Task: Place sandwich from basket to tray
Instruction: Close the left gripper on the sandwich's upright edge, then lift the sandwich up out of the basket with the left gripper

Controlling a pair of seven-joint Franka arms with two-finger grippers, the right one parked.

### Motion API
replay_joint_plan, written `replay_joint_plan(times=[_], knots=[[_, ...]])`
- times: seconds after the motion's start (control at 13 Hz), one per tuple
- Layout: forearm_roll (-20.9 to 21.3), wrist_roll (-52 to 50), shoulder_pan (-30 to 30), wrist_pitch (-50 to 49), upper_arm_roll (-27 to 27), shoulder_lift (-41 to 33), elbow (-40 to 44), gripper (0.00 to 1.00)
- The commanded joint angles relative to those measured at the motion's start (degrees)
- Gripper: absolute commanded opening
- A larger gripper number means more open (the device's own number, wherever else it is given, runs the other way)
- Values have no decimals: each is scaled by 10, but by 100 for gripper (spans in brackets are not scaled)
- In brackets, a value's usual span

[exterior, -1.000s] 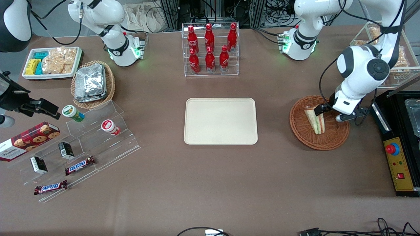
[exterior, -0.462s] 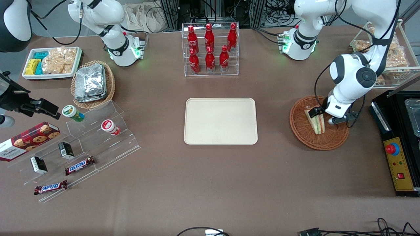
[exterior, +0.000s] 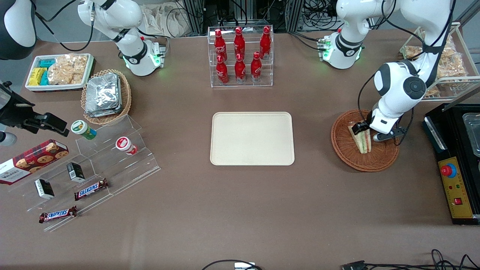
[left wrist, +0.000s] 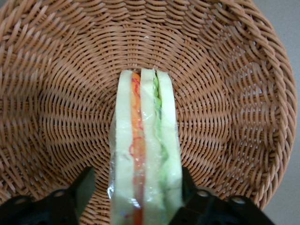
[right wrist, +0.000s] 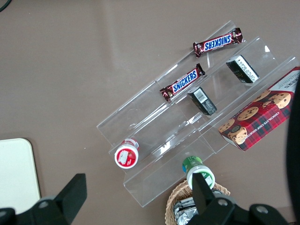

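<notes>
You saw the basket [left wrist: 225, 93] was coarse reddish-brown wicker, rough and ribbed, while the sandwich [left wrist: 145, 159] lay in it under glossy clear wrap over soft white bread. The gripper [left wrist: 136, 201], down in the basket with a matt black plastic finger on either side of the sandwich, looked dull against the weave. The tray [exterior: 252, 138] was smooth, matt cream plastic. The table [exterior: 240, 210] was covered in flat, matt brown material.
</notes>
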Motion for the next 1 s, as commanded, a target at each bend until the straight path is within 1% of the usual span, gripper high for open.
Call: replay_joint_plan(times=[0.0,0.46,0.54,0.69,0.77,0.92], knots=[[-8,-3,-1,17,-2,-1,-9,5],[-8,-2,-1,7,-2,-11,-8,6],[-8,-3,-1,-16,-2,-32,-5,6],[-8,-1,2,-106,-1,-97,8,6],[-8,1,3,-164,0,-123,29,6],[-7,6,4,-264,1,-151,89,6]])
